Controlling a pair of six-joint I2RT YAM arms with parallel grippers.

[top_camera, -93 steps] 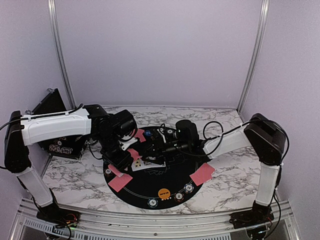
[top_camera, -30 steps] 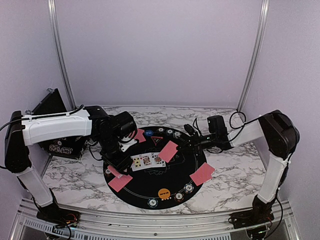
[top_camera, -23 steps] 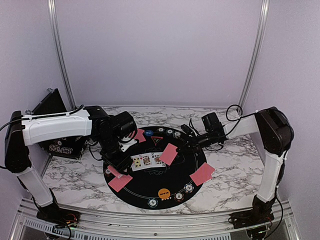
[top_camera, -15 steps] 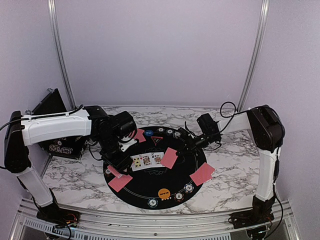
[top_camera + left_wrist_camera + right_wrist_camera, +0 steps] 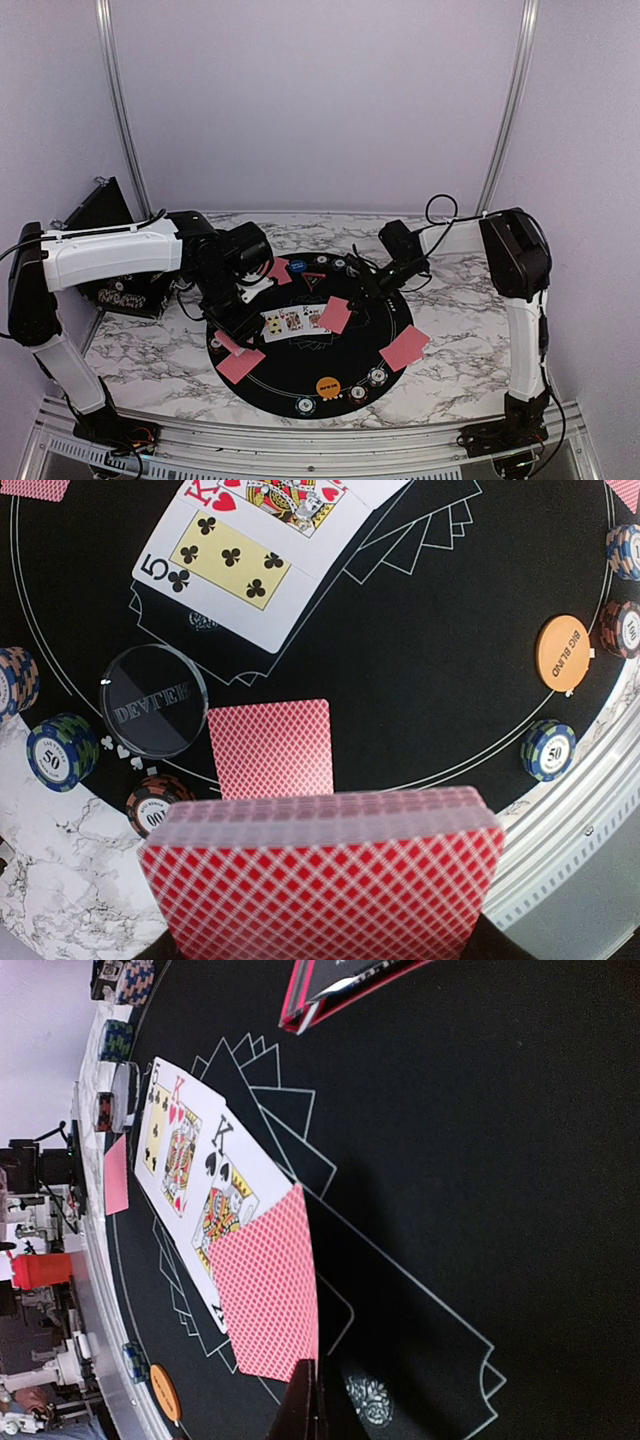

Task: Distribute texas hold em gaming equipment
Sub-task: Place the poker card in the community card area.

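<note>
The face-down card [image 5: 265,1290] has a red lattice back. The right gripper [image 5: 308,1400] pinches it at one corner, with its two dark fingers pressed together on it. This card overlaps the king of spades [image 5: 222,1195], which lies face up in a row with the king of hearts [image 5: 172,1150] and the five of clubs [image 5: 225,565] near the middle of the round black mat [image 5: 420,680].

The left gripper [image 5: 322,942] clamps the deck of red-backed cards [image 5: 320,875] between its half-spread fingers, over the left side of the mat. The deck hides these fingers almost fully, and its lower edge is cut off.

Just beyond the deck another single card [image 5: 272,748] lies flat, beside the glassy round dealer button [image 5: 153,702]. Striped chips [image 5: 62,752] and the orange big blind disc [image 5: 563,652] sit near the mat's rim. The table [image 5: 60,880] has a white marble pattern.
</note>
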